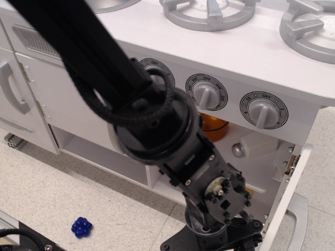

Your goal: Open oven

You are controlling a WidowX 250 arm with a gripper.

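Note:
The white oven [246,157] stands under three grey round dials [207,93]. Its door [285,191] is swung wide open to the right and shows edge-on, with the grey bar handle [298,219] on its far side. The oven cavity is exposed. My black arm reaches down in front of the opening. My gripper [212,244] is at the bottom edge of the view, left of the door's edge, apart from the handle. Its fingertips are cut off by the frame, so I cannot tell whether it is open or shut.
Inside the oven sit an orange cup [215,128] and a whitish shaker with a metal cap [251,146]. A blue ball cluster [81,227] lies on the floor at the lower left. A white cabinet door with a grey handle [13,89] is at the left. Grey burners [209,13] top the counter.

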